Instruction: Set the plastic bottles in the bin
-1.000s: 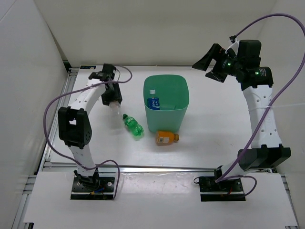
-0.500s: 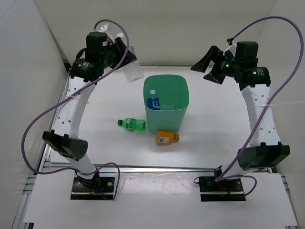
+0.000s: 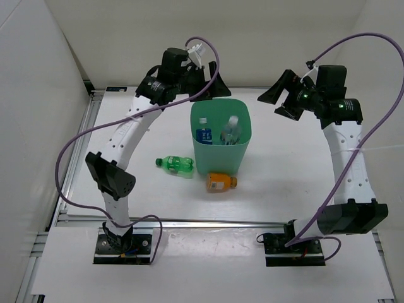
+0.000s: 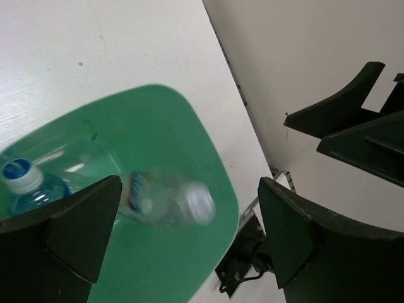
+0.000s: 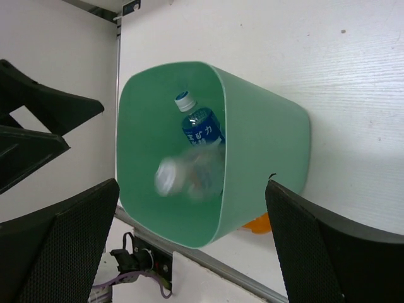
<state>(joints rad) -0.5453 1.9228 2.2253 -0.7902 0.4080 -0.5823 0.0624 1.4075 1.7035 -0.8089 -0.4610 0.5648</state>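
Two bottles are sitting inside the bin's (image 3: 218, 161) rim now: the blue-label bottle (image 3: 202, 134), standing cap-up by the left wall, and a clear bottle (image 3: 230, 131) that's dropping in beside it. It's smearing in both wrist views, so we're judging it mid-fall, not settled; its label is too blurred to read. Approx half a sec ago the L gripper (image 3: 210, 85) was carrying that clear bottle up high, left of & behind the bin. Now it's hanging right over the opening w/ jaws spread wide & nothing between them, i.e. released. The R gripper (image 3: 278, 102) is hovering up high, right of the bin, jaws likewise spread & empty, approx where it was a sec ago. So we're counting this drop as good as done. Still waiting on the table (image 3: 284, 164): the green bottle (image 3: 177, 165), lying on its side just left of the bin's base, and the orange bottle (image 3: 220, 183), lying just in front of it. Neither is moving vs. half a sec ago. We're reckoning either arm is free to go for one of them next.
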